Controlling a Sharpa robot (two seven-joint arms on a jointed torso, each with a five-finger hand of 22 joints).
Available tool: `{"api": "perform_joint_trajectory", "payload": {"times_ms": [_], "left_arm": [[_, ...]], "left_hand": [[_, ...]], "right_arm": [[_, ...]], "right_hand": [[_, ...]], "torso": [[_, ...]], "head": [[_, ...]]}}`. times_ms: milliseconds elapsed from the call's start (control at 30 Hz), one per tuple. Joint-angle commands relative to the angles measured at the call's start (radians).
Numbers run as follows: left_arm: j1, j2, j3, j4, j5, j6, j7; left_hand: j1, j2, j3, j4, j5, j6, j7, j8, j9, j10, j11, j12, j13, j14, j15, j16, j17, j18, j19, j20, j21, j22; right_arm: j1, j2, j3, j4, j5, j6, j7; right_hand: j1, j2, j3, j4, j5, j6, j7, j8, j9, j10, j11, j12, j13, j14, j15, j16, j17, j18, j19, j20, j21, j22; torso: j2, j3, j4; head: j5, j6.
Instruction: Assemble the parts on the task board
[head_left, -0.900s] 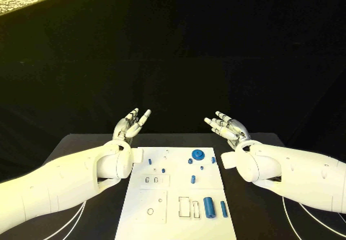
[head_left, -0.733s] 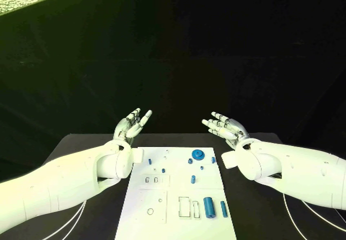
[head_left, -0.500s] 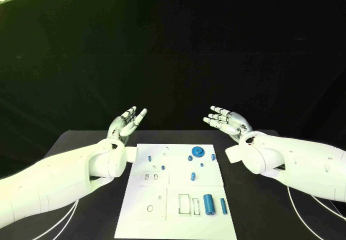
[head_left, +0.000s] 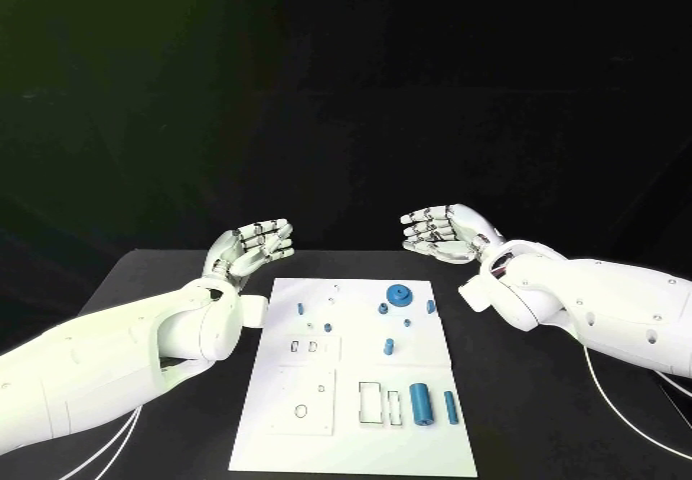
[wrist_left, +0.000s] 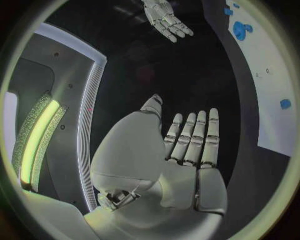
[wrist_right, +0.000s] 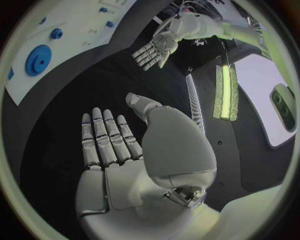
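step: pre-grasp, by the look of it. Nothing picked up, assembly not started.
left hand (head_left: 248, 247): raised above the table's far edge, left of the task board (head_left: 356, 440). Fingers straight, side by side, holding nothing; same in left wrist view (wrist_left: 187, 145).
right hand (head_left: 446, 233): raised opposite, past the board's far right corner. Fingers extended, slightly bent forward, nothing in them; right wrist view (wrist_right: 109, 137) agrees.
task board: flat on the black table (head_left: 159, 290), between the two arms, well apart from both hands.
parts: large blue cylinder (head_left: 420, 403) with thin blue pin (head_left: 450, 405) just beside it, near board's close end; blue disc (head_left: 397, 294) at far end; small blue peg (head_left: 388, 346) mid-board; several smaller blue bits around the disc, too small to tell apart.
next move, judged: lower one hand to a loose part; right hand sits closer to disc and cylinder side. Needs a fine pinch, since the parts are small and close together.
risk: knocking neighbouring pieces on approach.
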Motion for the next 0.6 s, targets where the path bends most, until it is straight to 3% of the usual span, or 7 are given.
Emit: {"api": "perform_joint_trajectory", "payload": {"times_ms": [33, 67, 200, 367, 467, 600], "left_arm": [[0.003, -0.015, 0.003, 0.029, -0.052, 0.043, 0.014], [0.003, -0.02, 0.003, 0.037, -0.061, 0.049, 0.012], [0.003, -0.045, 0.007, 0.078, -0.094, 0.082, -0.001], [0.003, -0.079, 0.011, 0.132, -0.11, 0.115, -0.021], [0.003, -0.094, 0.013, 0.159, -0.109, 0.131, -0.027], [0.003, -0.109, 0.015, 0.189, -0.1, 0.145, -0.034]], "left_hand": [[0.015, 0.001, 0.003, -0.002, -0.001, 0.043, 0.082, 0.012, 0.007, 0.044, -0.007, 0.001, 0.0, 0.029, -0.007, 0.006, 0.005, 0.023, 0.028, 0.0, 0.008, 0.0], [0.03, 0.001, 0.006, -0.002, -0.001, 0.078, 0.075, 0.023, 0.013, 0.066, -0.014, -0.003, -0.001, 0.052, -0.014, 0.01, 0.009, 0.029, 0.048, -0.001, 0.012, -0.003], [0.044, 0.001, 0.01, 0.001, -0.002, 0.1, 0.07, 0.029, 0.015, 0.101, -0.023, -0.012, -0.001, 0.099, -0.026, 0.019, 0.018, 0.036, 0.089, -0.005, 0.023, -0.007], [0.059, -0.007, 0.012, 0.001, -0.002, 0.134, 0.061, 0.038, 0.019, 0.178, -0.041, -0.009, 0.004, 0.199, -0.054, 0.053, 0.054, 0.039, 0.181, -0.03, 0.06, -0.002], [0.06, -0.007, 0.012, 0.001, -0.002, 0.136, 0.06, 0.038, 0.019, 0.182, -0.042, -0.01, 0.004, 0.203, -0.055, 0.054, 0.057, 0.039, 0.185, -0.031, 0.061, -0.002], [0.06, -0.008, 0.012, 0.001, -0.002, 0.137, 0.06, 0.039, 0.019, 0.184, -0.043, -0.01, 0.004, 0.204, -0.056, 0.054, 0.058, 0.039, 0.186, -0.032, 0.061, -0.002]], "right_arm": [[0.008, 0.001, 0.0, -0.002, -0.267, 0.074, -0.084], [0.01, 0.001, 0.0, -0.001, -0.297, 0.082, -0.093], [0.019, 0.0, 0.0, 0.008, -0.451, 0.105, -0.137], [0.029, -0.001, 0.0, 0.027, -0.628, 0.134, -0.209], [0.033, 0.001, 0.0, 0.037, -0.709, 0.148, -0.253], [0.036, 0.001, 0.0, 0.054, -0.783, 0.153, -0.299]], "right_hand": [[0.011, -0.038, 0.032, -0.03, -0.003, 0.142, 0.064, 0.03, 0.018, 0.126, -0.023, -0.008, 0.002, 0.111, -0.025, 0.018, 0.007, 0.032, 0.14, -0.003, 0.04, 0.007], [0.013, -0.046, 0.034, -0.033, -0.005, 0.161, 0.059, 0.033, 0.018, 0.144, -0.03, -0.012, 0.003, 0.141, -0.033, 0.027, 0.01, 0.035, 0.167, -0.007, 0.047, 0.007], [0.022, -0.06, 0.044, -0.038, -0.014, 0.202, 0.037, 0.04, 0.019, 0.212, -0.055, -0.011, 0.005, 0.255, -0.07, 0.071, 0.034, 0.037, 0.268, -0.041, 0.09, 0.021], [0.029, -0.076, 0.05, -0.04, -0.021, 0.241, 0.016, 0.046, 0.023, 0.289, -0.083, -0.017, 0.007, 0.373, -0.112, 0.115, 0.082, 0.036, 0.36, -0.086, 0.145, 0.045], [0.027, -0.09, 0.027, -0.037, -0.015, 0.269, -0.002, 0.056, 0.03, 0.332, -0.102, -0.018, 0.01, 0.439, -0.141, 0.157, 0.128, 0.036, 0.425, -0.117, 0.207, 0.079], [0.03, -0.101, 0.004, -0.029, 0.001, 0.303, -0.016, 0.065, 0.044, 0.348, -0.116, -0.024, 0.01, 0.477, -0.159, 0.198, 0.206, 0.03, 0.457, -0.146, 0.31, 0.146]], "torso": [[0.018, -0.0021, 0.007], [0.02, -0.0026, 0.0079], [0.03, -0.0052, 0.0109], [0.05, -0.0086, 0.014], [0.059, -0.01, 0.0174], [0.071, -0.0147, 0.0246]], "head": [[-0.004, 0.002], [-0.005, 0.002], [-0.013, -0.001], [-0.022, 0.006], [-0.029, 0.019], [-0.037, 0.015]]}}
